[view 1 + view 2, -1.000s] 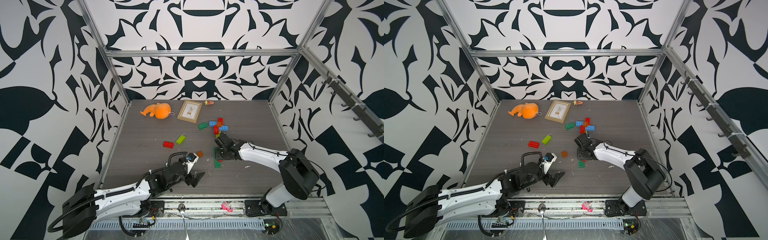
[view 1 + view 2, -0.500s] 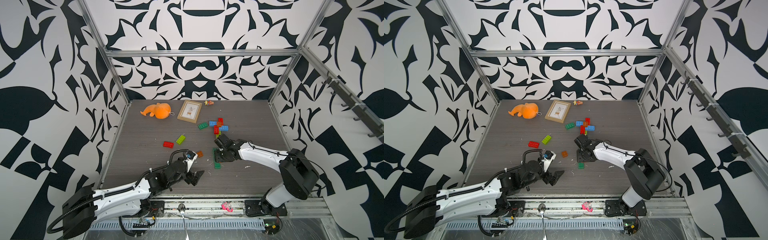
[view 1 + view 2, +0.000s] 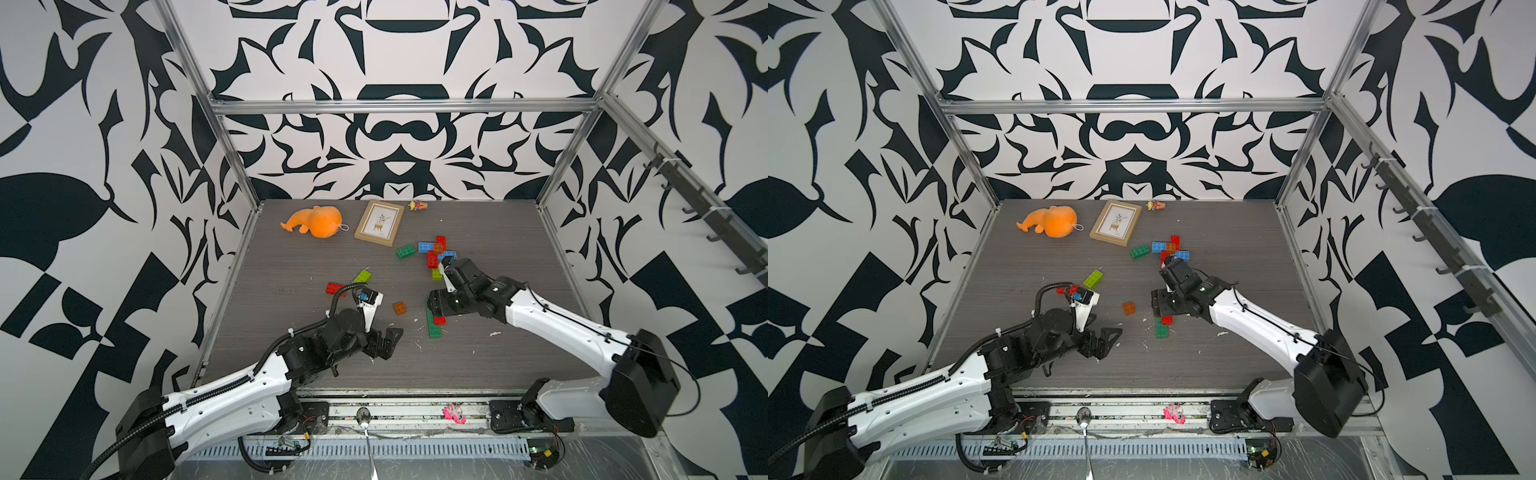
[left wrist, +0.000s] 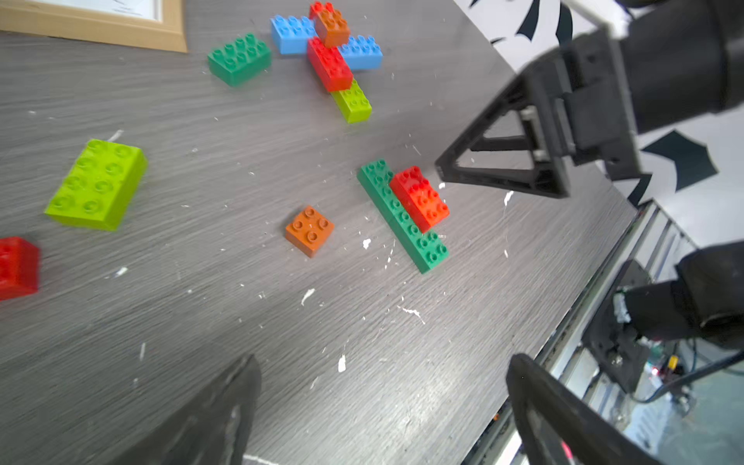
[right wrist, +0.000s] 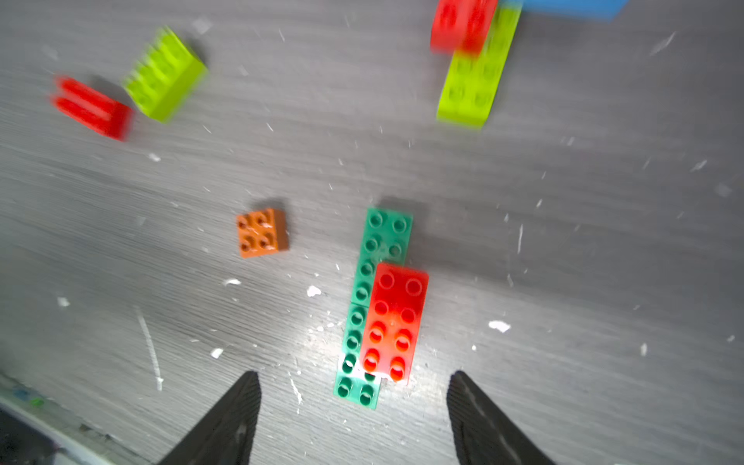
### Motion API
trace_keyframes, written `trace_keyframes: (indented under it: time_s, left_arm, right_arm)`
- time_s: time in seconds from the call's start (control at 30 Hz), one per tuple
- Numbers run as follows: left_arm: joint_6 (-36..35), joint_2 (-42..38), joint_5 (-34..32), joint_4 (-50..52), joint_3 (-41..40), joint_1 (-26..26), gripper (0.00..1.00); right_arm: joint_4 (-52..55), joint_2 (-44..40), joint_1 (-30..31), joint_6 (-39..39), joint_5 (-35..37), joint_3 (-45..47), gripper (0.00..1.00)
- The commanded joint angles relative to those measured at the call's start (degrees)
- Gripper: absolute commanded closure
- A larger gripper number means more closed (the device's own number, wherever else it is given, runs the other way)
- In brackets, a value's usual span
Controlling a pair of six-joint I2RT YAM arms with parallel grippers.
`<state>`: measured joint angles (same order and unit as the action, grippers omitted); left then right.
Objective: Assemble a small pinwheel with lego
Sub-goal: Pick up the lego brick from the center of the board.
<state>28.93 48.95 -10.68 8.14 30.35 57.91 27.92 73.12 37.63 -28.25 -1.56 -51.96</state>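
Got a green strip [image 5: 382,237] flat on the desk [image 3: 498,232] — two dark green bricks end to end; using it as reference. Got a red brick [image 5: 396,318] stacked on the strip, lengthwise, offset over one long edge, short of both ends.

Reading right end effector [image 5: 353,378] as released: fingers spread wide either side of one end of the strip; touching neither strip nor red brick; gripping nothing. Reading left end effector [image 4: 382,362] as released too — spread fully, empty; positioned near the strip on its left, closer to the front rail.

Seeing orange-brown square brick [image 5: 261,233] alone just left of the strip, not touching it. Further left of the strip: loose lime brick [image 4: 96,185] and loose red brick [image 4: 16,267], near each other.

Behind the strip, toward the back wall: built cross [image 4: 330,60] of blue, red and lime bricks with an orange-brown square on top; single dark green brick [image 4: 239,58] just beside that.

Well behind the strip, by the back wall: picture frame [image 3: 379,224], orange plush [image 3: 318,222], small figurine [image 3: 417,205].
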Motion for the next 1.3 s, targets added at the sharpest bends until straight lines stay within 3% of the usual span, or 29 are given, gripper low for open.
trace_keyframes:
  time_s: [0.0,0.17,0.33,0.47,0.73,0.93,1.27]
  left_arm:
    - [3.6,-1.2,-0.5,7.7,2.4,-1.8,0.00]
    - [1.6,2.1,5.5,8.1,4.3,-11.2,0.00]
    - [-1.7,14.3,14.8,4.5,8.6,-23.0,0.00]
    - [-8.8,20.9,12.4,0.7,12.0,-24.2,0.00]
    - [-20.4,39.9,10.5,2.8,22.3,-26.7,0.05]
    - [-21.2,45.7,9.3,1.8,25.1,-30.3,0.07]
    - [-21.6,52.6,16.0,1.7,28.6,-33.8,0.09]
  right_arm:
    - [-5.9,-4.8,-2.0,3.6,-4.9,4.3,0.15]
    - [-14.0,-7.7,-2.2,5.6,-8.2,10.1,0.12]
    - [-22.6,-9.8,-2.2,2.4,-8.4,17.0,0.07]
    - [-27.0,-11.8,-2.1,-1.0,-10.0,20.9,0.05]
    - [-28.9,-13.5,-2.2,0.1,-6.3,23.9,0.05]
    - [-29.4,-16.0,-2.2,1.2,-5.2,25.1,0.05]
    - [-29.7,-12.1,-2.2,1.9,-5.7,23.9,0.05]
